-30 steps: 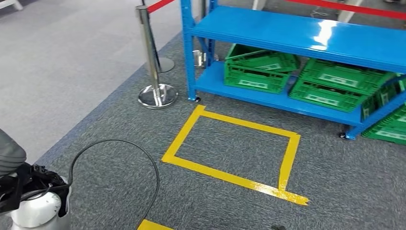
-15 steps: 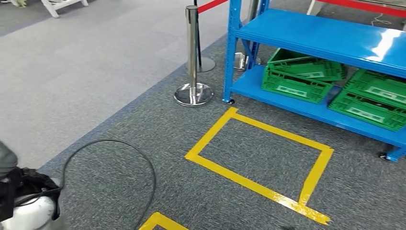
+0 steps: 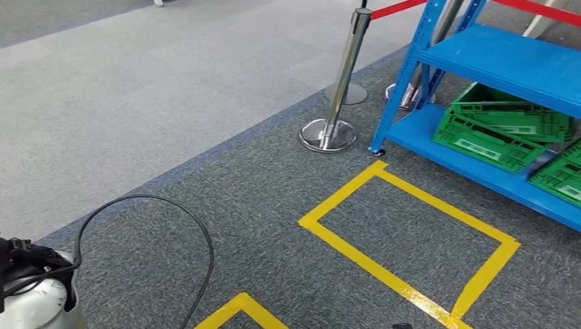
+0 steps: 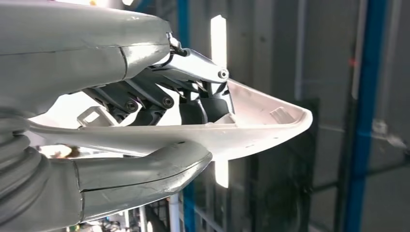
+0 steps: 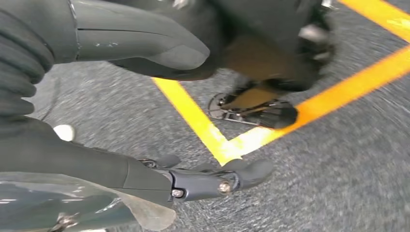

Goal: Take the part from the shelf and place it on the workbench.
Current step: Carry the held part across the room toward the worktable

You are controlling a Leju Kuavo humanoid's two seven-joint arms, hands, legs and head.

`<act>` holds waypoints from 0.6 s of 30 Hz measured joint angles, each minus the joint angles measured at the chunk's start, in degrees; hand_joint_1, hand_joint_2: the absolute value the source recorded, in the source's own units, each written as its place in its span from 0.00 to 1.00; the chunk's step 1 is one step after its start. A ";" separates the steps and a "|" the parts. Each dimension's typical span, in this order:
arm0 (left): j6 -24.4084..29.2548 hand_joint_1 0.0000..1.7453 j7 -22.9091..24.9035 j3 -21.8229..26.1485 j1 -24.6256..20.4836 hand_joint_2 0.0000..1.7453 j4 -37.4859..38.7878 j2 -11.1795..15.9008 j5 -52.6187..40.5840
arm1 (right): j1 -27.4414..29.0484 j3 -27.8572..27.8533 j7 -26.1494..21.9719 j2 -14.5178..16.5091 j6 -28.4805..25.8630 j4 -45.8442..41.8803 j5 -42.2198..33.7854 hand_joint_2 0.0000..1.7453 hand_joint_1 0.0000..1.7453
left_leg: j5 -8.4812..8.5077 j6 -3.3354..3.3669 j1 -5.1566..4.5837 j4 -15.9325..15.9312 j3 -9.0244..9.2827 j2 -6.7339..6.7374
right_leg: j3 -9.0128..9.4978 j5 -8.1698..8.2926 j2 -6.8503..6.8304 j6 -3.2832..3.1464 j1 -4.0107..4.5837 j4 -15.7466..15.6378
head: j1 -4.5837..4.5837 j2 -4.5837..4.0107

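Already the white moulded part (image 4: 251, 128) is gripped in the left hand (image 4: 159, 121), thumb under its flat face, dark fingers (image 4: 203, 104) curled over it; its long axis runs past the fingertips toward frame right. The right hand (image 5: 145, 116) hangs above taped carpet (image 5: 338, 183), fingers apart, apparently unladen. The blue shelf (image 3: 507, 62) sits at upper right.

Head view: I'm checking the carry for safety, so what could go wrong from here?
1. The black cable loops across the carpet close to the robot; a foot could catch it.
2. The part juts well past the left hand holding it, so it may slip or knock something.
3. The stanchion stands near the shelf; a turn could clip it.
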 joint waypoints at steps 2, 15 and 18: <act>-0.02 1.00 0.01 0.29 0.34 1.00 0.11 -0.20 1.25 | 0.42 0.84 2.29 -0.39 -0.01 0.02 2.64 1.00 0.00 | 0.10 0.37 -0.17 -0.02 -0.14 -1.29 | -4.06 -3.17 2.30 -0.09 0.13 7.89 | 0.21 0.00; -0.06 1.00 0.05 1.43 1.76 1.00 1.18 0.74 3.56 | 1.44 3.21 7.36 -2.42 0.36 0.02 3.96 1.00 0.00 | -2.31 -2.22 -0.12 5.63 -3.36 -4.57 | 0.53 4.49 4.28 -1.93 -0.21 -4.10 | -0.23 0.00; -0.18 1.00 0.05 1.38 2.28 1.00 1.44 1.63 3.57 | 1.77 3.23 7.65 -2.72 0.34 0.02 4.40 1.00 0.00 | -6.88 -2.90 0.23 16.05 -8.20 -1.43 | 0.70 4.20 1.55 -2.34 0.15 -4.13 | -0.55 0.01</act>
